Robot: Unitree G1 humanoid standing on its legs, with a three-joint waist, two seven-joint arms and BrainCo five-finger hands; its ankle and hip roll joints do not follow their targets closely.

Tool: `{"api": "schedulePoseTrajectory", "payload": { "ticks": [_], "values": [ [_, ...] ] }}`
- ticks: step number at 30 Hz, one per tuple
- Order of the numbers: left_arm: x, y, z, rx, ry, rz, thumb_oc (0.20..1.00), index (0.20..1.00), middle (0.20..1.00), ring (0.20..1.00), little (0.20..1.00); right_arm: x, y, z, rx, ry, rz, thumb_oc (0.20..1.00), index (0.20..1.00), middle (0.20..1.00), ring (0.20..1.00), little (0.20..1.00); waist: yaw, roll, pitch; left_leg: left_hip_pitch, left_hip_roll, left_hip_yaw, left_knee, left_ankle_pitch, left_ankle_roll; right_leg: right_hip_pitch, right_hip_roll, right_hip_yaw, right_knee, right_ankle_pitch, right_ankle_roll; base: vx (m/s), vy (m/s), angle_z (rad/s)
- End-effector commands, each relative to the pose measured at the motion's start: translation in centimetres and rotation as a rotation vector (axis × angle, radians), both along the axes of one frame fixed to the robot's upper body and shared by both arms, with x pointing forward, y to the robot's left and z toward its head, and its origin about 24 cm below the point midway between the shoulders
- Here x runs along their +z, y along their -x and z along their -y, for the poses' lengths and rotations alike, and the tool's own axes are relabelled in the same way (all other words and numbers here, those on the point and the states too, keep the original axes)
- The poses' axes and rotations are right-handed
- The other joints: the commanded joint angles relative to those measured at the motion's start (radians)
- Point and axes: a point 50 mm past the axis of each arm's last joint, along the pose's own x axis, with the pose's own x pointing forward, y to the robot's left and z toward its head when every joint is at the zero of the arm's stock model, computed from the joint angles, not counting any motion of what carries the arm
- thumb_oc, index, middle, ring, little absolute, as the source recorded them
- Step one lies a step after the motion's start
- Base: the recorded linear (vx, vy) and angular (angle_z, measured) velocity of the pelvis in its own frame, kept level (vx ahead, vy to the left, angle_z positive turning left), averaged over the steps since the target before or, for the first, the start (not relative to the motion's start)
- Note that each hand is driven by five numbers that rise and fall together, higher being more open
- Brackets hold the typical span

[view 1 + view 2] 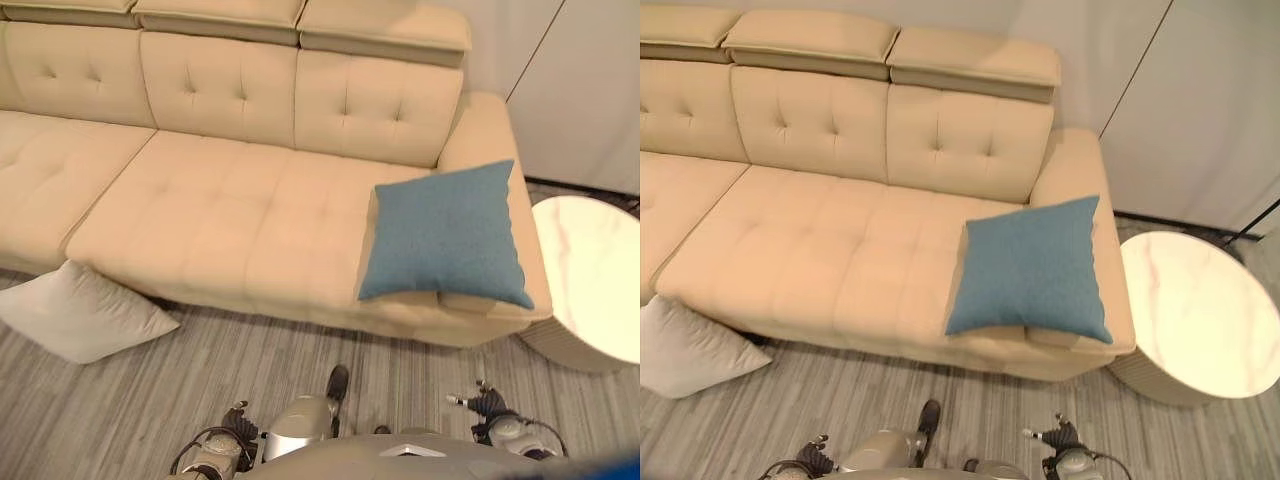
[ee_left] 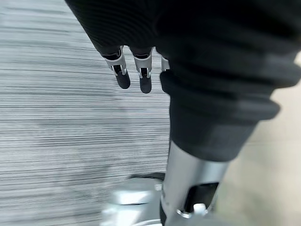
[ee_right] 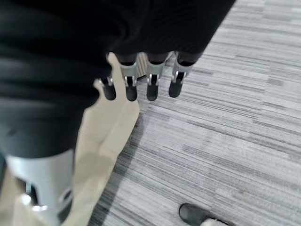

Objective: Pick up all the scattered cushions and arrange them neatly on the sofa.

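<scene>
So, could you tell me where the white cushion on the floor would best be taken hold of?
Probably by its near right corner. The white cushion leans with its far edge against the sofa base, so that corner juts free over the floor. Coming from the open floor side, a robot hand could likely pinch it there.

A matt, woven-looking cloth is seen on the square blue cushion (image 1: 446, 233). The tufted cream sofa (image 1: 230, 210) is covered in smooth upholstery. A glossy marble-patterned top is shown on the round side table (image 1: 1200, 312).
</scene>
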Motion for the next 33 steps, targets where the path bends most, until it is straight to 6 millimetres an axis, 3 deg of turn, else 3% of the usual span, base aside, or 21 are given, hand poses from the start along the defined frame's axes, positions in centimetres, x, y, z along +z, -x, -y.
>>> {"api": "schedulePoseTrajectory", "payload": {
  "ticks": [1, 2, 4, 6, 8, 10, 11, 15, 18, 20, 22, 24, 26, 29, 33],
  "values": [
    [0.5, -2.8, 0.6, -0.01, 0.018, 0.074, 1.0, 1.0, 1.0, 1.0, 1.0, 1.5, -3.5, 1.8, 0.077, 0.069, 0.096, 1.0, 1.0, 1.0, 1.0, 1.0, 0.024, 0.022, 0.05, -0.044, 0.011, -0.068, 0.15, -0.163, 0.026, -0.149, 0.044, -0.029, 0.051, 0.204, 0.045, -0.06, 0.058, -0.77],
    [0.5, -3.0, 0.5, -0.01, 0.017, 0.081, 1.0, 1.0, 1.0, 1.0, 1.0, 1.6, -3.8, 1.7, 0.081, 0.068, 0.107, 1.0, 1.0, 1.0, 1.0, 1.0, 0.022, 0.029, 0.055, -0.04, 0.016, -0.066, 0.144, -0.164, 0.029, -0.176, 0.031, -0.05, 0.081, 0.214, 0.056, -0.02, 0.005, -0.53],
    [0.7, -3.3, 0.4, 0.003, 0.014, 0.097, 1.0, 1.0, 1.0, 1.0, 1.0, 1.9, -4.5, 1.8, 0.098, 0.081, 0.127, 1.0, 1.0, 1.0, 1.0, 1.0, 0.022, 0.053, 0.054, -0.016, 0.052, -0.054, 0.108, -0.175, 0.022, -0.194, -0.083, -0.162, 0.009, 0.213, 0.039, 0.03, -0.142, -0.52],
    [0.8, -3.5, 0.3, 0.007, 0.013, 0.105, 1.0, 1.0, 1.0, 1.0, 1.0, 2.0, -4.8, 2.0, 0.1, 0.088, 0.131, 1.0, 1.0, 1.0, 1.0, 1.0, 0.02, 0.057, 0.051, -0.003, 0.067, -0.057, 0.085, -0.179, 0.015, -0.2, -0.11, -0.156, -0.049, 0.241, 0.042, 0.06, -0.179, -0.44],
    [0.8, -3.6, 0.3, 0.01, 0.009, 0.108, 1.0, 1.0, 1.0, 1.0, 1.0, 2.0, -4.7, 2.1, 0.095, 0.093, 0.12, 1.0, 1.0, 1.0, 1.0, 1.0, 0.009, 0.05, 0.052, 0.009, 0.073, -0.062, 0.074, -0.183, 0.004, -0.221, -0.12, -0.107, -0.105, 0.283, 0.06, 0.09, -0.166, -0.12],
    [0.7, -3.3, 0.2, 0.012, 0.003, 0.098, 1.0, 1.0, 1.0, 1.0, 1.0, 1.8, -4.2, 2.2, 0.09, 0.092, 0.103, 1.0, 1.0, 1.0, 1.0, 1.0, 0.011, 0.029, 0.044, 0.014, 0.078, -0.052, 0.074, -0.19, -0.011, -0.181, -0.132, -0.128, -0.174, 0.3, 0.071, 0.13, -0.298, 0.08],
    [0.7, -3.8, 0.6, 0.006, 0.008, 0.111, 1.0, 1.0, 1.0, 1.0, 1.0, 1.8, -3.9, 2.5, 0.069, 0.099, 0.101, 1.0, 1.0, 1.0, 1.0, 1.0, -0.001, 0.019, 0.038, 0.0, 0.109, -0.064, 0.062, -0.168, -0.045, -0.163, -0.1, -0.127, -0.207, 0.296, 0.055, 0.11, -0.306, 0.24],
    [0.8, -4.8, 1.7, -0.044, 0.03, 0.124, 1.0, 1.0, 1.0, 1.0, 1.0, 1.7, -3.0, 3.2, 0.017, 0.104, 0.091, 1.0, 1.0, 1.0, 1.0, 1.0, -0.037, 0.02, 0.034, 0.001, 0.157, -0.06, 0.03, -0.139, -0.082, -0.124, -0.056, -0.169, -0.233, 0.267, 0.025, 0.08, -0.273, 0.52],
    [0.8, -4.9, 1.9, -0.056, 0.034, 0.125, 1.0, 1.0, 1.0, 1.0, 1.0, 1.6, -2.8, 3.3, 0.007, 0.097, 0.089, 1.0, 1.0, 1.0, 1.0, 1.0, -0.048, 0.019, 0.034, 0.0, 0.168, -0.066, 0.04, -0.141, -0.092, -0.108, -0.035, -0.167, -0.245, 0.25, 0.008, 0.04, -0.127, 0.38],
    [1.1, -5.9, 2.1, -0.087, 0.032, 0.146, 1.0, 1.0, 1.0, 1.0, 1.0, 1.8, -3.1, 3.3, 0.01, 0.097, 0.105, 1.0, 1.0, 1.0, 1.0, 1.0, -0.049, -0.003, 0.07, -0.082, 0.134, -0.093, 0.205, -0.164, -0.099, -0.097, -0.024, -0.15, -0.249, 0.236, -0.022, -0.02, -0.173, 0.05],
    [1.4, -6.8, 2.3, -0.099, 0.031, 0.173, 1.0, 1.0, 1.0, 1.0, 1.0, 1.8, -3.2, 3.4, 0.004, 0.094, 0.114, 1.0, 1.0, 1.0, 1.0, 1.0, -0.052, -0.02, 0.083, -0.141, 0.122, -0.039, 0.273, -0.184, -0.092, -0.078, -0.026, -0.172, -0.264, 0.227, -0.029, 0.03, -0.106, 0.96],
    [1.4, -6.7, 2.3, -0.1, 0.034, 0.17, 1.0, 1.0, 1.0, 1.0, 1.0, 1.8, -3.2, 3.3, 0.005, 0.093, 0.11, 1.0, 1.0, 1.0, 1.0, 1.0, -0.047, -0.018, 0.08, -0.163, 0.096, -0.026, 0.241, -0.176, -0.079, -0.065, -0.023, -0.181, -0.276, 0.227, -0.021, 0.15, 0.02, 0.46],
    [1.4, -6.8, 2.3, -0.125, 0.026, 0.167, 1.0, 1.0, 1.0, 1.0, 1.0, 1.8, -3.2, 3.2, 0.016, 0.102, 0.103, 1.0, 1.0, 1.0, 1.0, 1.0, -0.038, -0.013, 0.076, -0.233, 0.094, 0.047, 0.182, -0.114, -0.074, -0.049, -0.006, -0.181, -0.282, 0.205, -0.021, 0.19, 0.108, 0.29],
    [1.1, -6.0, 1.9, -0.124, 0.016, 0.137, 1.0, 1.0, 1.0, 1.0, 1.0, 1.5, -2.9, 2.8, 0.038, 0.094, 0.084, 1.0, 1.0, 1.0, 1.0, 1.0, -0.028, -0.014, 0.057, -0.192, 0.094, 0.03, 0.152, -0.115, -0.063, -0.044, -0.006, -0.16, -0.273, 0.195, -0.008, 0.19, 0.168, -0.23],
    [1.2, -5.5, 0.8, -0.097, -0.003, 0.128, 1.0, 1.0, 1.0, 1.0, 1.0, 1.1, -2.1, 2.1, 0.054, 0.076, 0.054, 1.0, 1.0, 1.0, 1.0, 1.0, 0.0, -0.032, 0.035, -0.149, 0.082, 0.051, 0.168, -0.162, -0.024, -0.047, -0.056, -0.126, -0.21, 0.183, 0.024, 0.21, 0.266, -0.68]
  ]
}}
